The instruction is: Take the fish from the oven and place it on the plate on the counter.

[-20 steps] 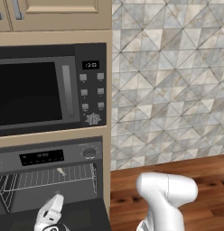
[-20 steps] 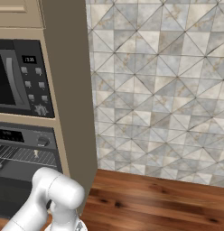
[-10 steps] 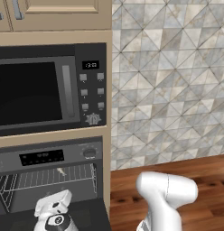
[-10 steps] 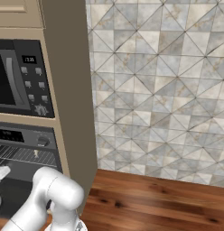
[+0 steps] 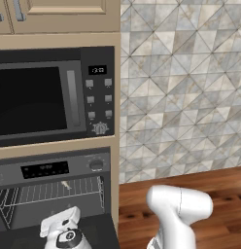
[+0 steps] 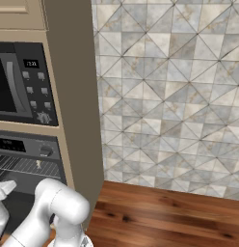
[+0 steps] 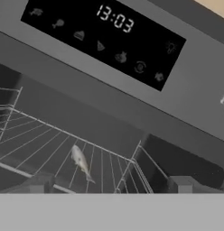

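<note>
I have the arm bent low to the left, wrist tilted to one side, and the pincer (image 7: 111, 185) spread wide with nothing between its tips

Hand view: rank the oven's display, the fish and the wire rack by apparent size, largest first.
1. wire rack, spanning the lower left of the view
2. display, the dark panel with the clock
3. fish, by far the smallest, lying on the rack
</note>
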